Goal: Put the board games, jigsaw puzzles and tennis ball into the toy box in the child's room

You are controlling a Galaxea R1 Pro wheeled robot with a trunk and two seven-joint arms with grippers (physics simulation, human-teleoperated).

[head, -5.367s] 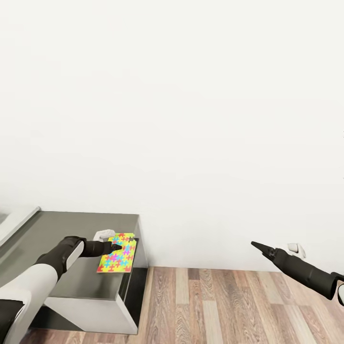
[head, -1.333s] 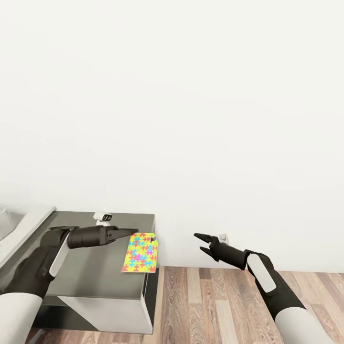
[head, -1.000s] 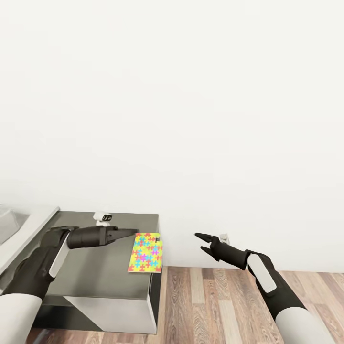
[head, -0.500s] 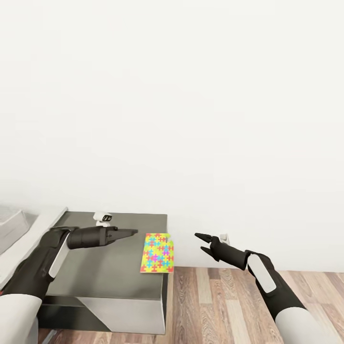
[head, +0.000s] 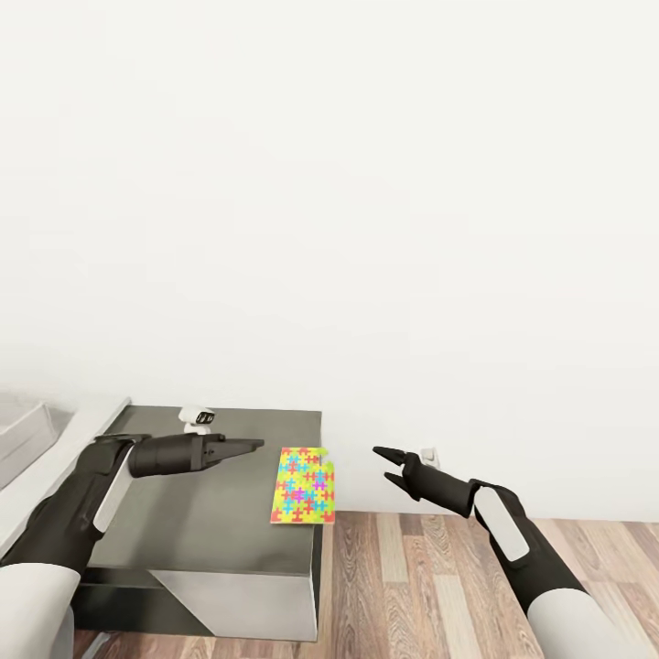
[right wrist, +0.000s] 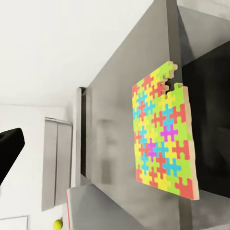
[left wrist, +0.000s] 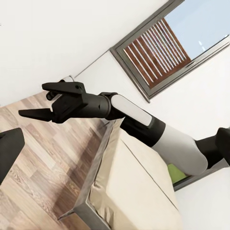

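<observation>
Cabinet-edge jigsaw puzzle [head: 303, 485] (between hands)

Low cabinet [head: 183, 513]: dark grey top, grey front, set against plain white wall [head: 366, 183]. Small white device with a dark face [head: 197, 418] is the camera on the left wrist. Wood-plank floor [head: 412, 586] beside the cabinet. White camera on the right wrist, in front of the wall. Left wrist view: dark-framed window [left wrist: 163, 45] with brown slats behind the glass.
</observation>
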